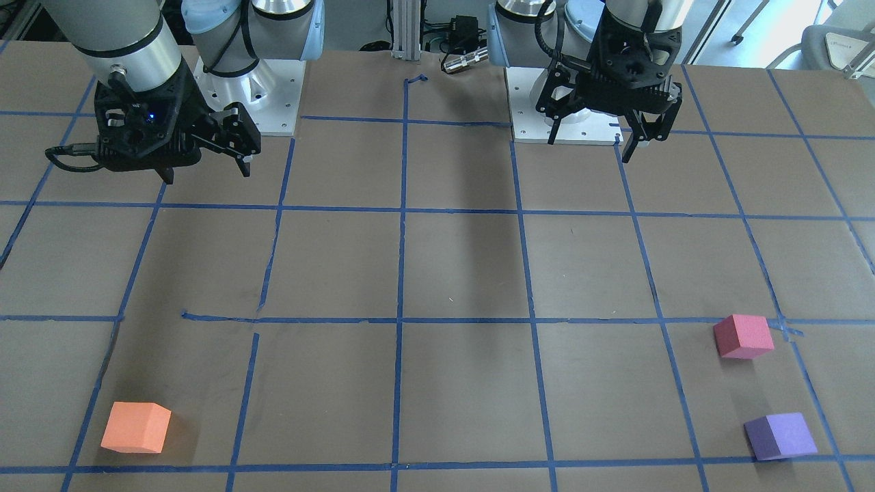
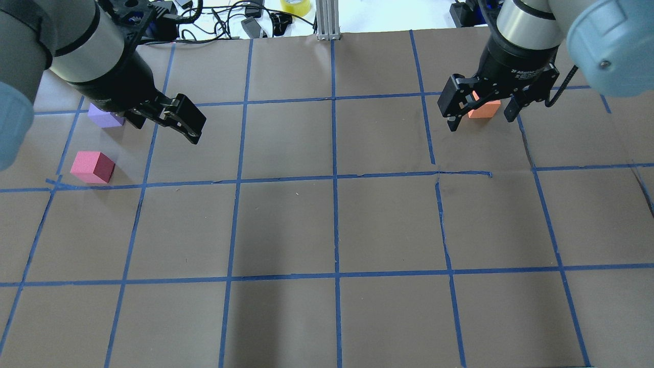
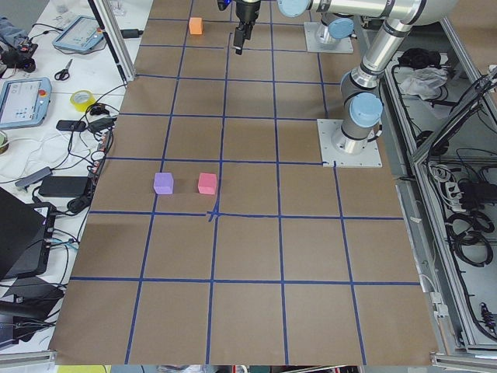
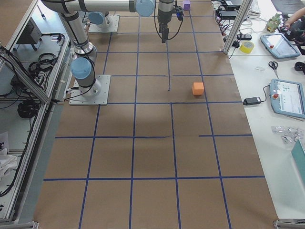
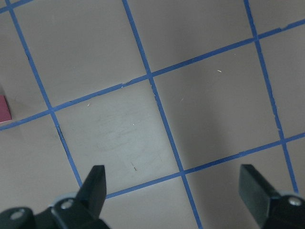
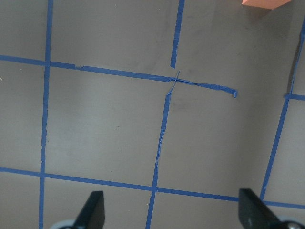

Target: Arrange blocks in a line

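Tabletop [image 1: 451, 273]: orange block [image 1: 135, 427], red block [image 1: 743, 336], purple block [image 1: 779, 435]; left fingers [image 5: 97, 188], right fingers [image 6: 93, 210] gape empty.

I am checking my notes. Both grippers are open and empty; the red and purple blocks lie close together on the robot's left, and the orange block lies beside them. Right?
Not quite. The orange block lies alone on the robot's right, as the exterior front-facing view shows. The red block, the purple block, the left gripper and the right gripper are as you say.

Purple block [image 2: 102, 119] partly behind left arm [image 2: 97, 59], overhead view
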Robot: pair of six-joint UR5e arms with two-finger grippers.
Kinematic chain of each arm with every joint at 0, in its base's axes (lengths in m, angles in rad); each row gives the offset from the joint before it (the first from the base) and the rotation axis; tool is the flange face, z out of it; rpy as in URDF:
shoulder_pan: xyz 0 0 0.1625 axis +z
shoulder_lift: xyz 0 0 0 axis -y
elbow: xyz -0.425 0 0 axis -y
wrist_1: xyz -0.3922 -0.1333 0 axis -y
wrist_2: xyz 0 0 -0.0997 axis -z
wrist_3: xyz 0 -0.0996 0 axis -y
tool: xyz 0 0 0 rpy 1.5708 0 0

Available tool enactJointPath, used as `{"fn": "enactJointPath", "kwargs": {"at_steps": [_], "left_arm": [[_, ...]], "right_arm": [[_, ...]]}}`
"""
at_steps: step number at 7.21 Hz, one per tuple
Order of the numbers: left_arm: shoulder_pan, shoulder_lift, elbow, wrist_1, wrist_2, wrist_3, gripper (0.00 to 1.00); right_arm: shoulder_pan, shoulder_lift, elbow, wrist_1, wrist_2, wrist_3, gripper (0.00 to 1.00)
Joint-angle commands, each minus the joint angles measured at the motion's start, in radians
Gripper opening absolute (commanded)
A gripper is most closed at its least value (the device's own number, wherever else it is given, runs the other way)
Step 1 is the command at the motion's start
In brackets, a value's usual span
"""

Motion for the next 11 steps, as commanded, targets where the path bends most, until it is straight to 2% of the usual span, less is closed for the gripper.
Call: {"fn": "enactJointPath", "kwargs": {"at_steps": [1, 11], "left_arm": [[0.000, 0.002, 0.000, -0.001, 0.002, 0.000, 1.00], [0.000, 0.006, -0.020, 0.004, 0.002, -0.002, 1.00]], "right_arm": [[0.000, -0.001, 0.000, 0.001, 0.001, 0.000, 1.00], [-0.008, 0.005, 0.000, -0.020, 0.000, -0.008, 1.00]]}}
